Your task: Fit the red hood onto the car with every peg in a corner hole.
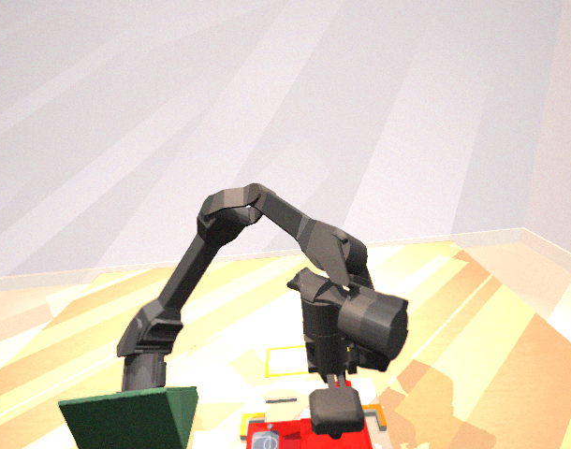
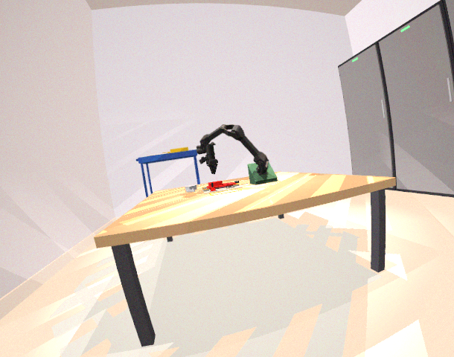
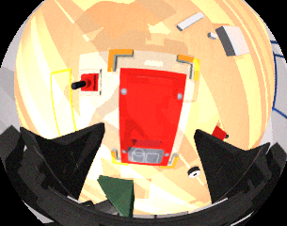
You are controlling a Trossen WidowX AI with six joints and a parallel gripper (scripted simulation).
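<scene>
While the red hood [image 1: 319, 440] [image 2: 214, 184] [image 3: 151, 108] is lying on the car [image 1: 285, 426] [image 2: 229, 186] [image 3: 128, 160], my fingers [image 1: 336, 411] [image 2: 213, 168] are hanging wide open above, holding nothing. I think I'm finishing the letting-go step, so I'm needing to go straight up, bumping nothing.

Red hood [image 1: 335, 440], cut off by the top view's lower edge.

Below me I count four L-shaped corner brackets with orange-yellow edges [image 3: 120, 53], four small round grey peg tops [image 3: 123, 91], two small pale grey blocks [image 3: 190, 22] and one white-and-black wheel-like disc [image 3: 194, 172].
</scene>
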